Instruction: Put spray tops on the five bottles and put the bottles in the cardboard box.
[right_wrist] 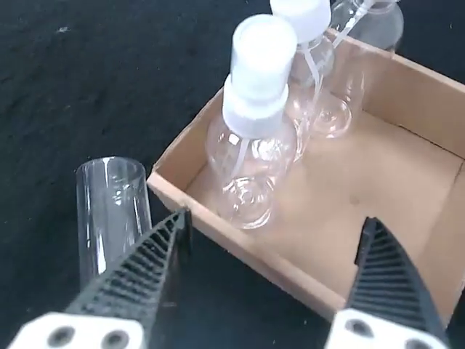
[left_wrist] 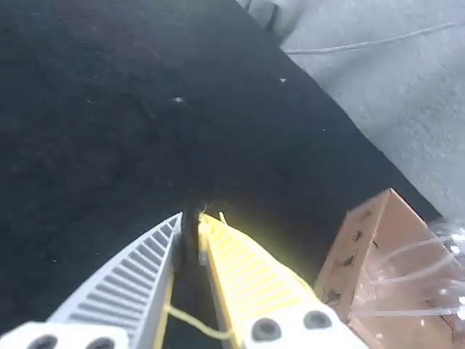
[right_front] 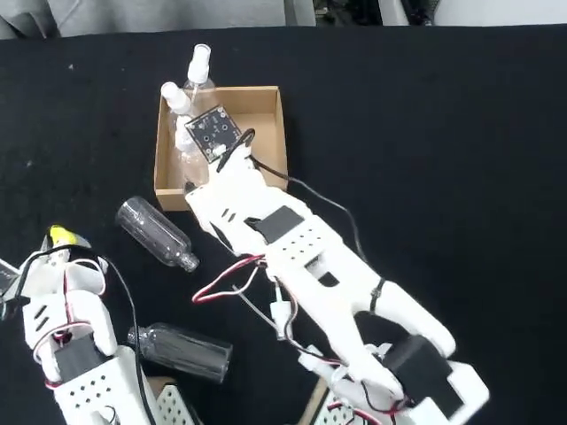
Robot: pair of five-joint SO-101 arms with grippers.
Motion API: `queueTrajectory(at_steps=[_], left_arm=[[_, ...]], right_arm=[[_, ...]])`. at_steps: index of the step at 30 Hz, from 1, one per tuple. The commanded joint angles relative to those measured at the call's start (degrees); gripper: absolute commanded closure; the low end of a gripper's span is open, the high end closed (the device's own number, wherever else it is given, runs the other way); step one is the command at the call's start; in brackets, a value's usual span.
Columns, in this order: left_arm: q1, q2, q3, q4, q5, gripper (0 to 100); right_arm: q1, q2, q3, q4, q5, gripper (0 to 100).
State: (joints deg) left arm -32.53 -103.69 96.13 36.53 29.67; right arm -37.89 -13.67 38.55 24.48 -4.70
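1. The black table (right_front: 425, 133) lies under both grippers.
2. The cardboard box (right_front: 266, 115) sits under and ahead of the right gripper (right_wrist: 276, 222), whose jaws are spread wide and hold nothing, above the box's near wall.
3. Two capless bottles lie on their sides. One (right_front: 158, 232) is just outside the right gripper's finger, and the other (right_front: 182, 350) is behind the left gripper, beside its arm.
4. Three upright bottles stand in a row ahead of the right gripper. The nearest (right_wrist: 251, 160) and the middle one (right_wrist: 305, 73) are inside the box. The farthest (right_front: 200, 88) is inside it too.
5. The left gripper (left_wrist: 192, 217) has its fingers pressed together on nothing, over bare cloth.
6. White spray tops (right_wrist: 258, 65) cap the upright bottles.
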Motion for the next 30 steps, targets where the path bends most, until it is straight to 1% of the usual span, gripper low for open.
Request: queueTrajectory(at_steps=[1, 3, 10, 15, 26, 30], left_arm=[[-1.5, -0.8, 1.3, -1.5, -0.1, 97], [-1.6, -0.8, 1.3, -2.5, -0.1, 97], [-6.0, -0.8, 1.3, -3.1, -0.1, 97], [-6.5, -0.8, 1.3, -4.4, -0.1, 97], [-6.4, -0.8, 1.3, -4.5, -0.1, 97], [-6.4, -0.8, 1.3, -4.5, -0.1, 97]], right_arm=[[-2.6, -4.7, 0.0, 3.3, -0.3, 68.7], [-4.0, -5.4, 0.0, 5.6, -0.3, 68.7], [-10.6, -10.6, 0.0, 13.4, -0.4, 68.7], [-15.4, -11.0, 0.0, 14.9, -0.4, 68.7], [-19.0, -10.8, -0.9, 14.6, -0.4, 68.8], [-19.2, -6.7, -4.0, 14.9, -0.4, 68.8]])
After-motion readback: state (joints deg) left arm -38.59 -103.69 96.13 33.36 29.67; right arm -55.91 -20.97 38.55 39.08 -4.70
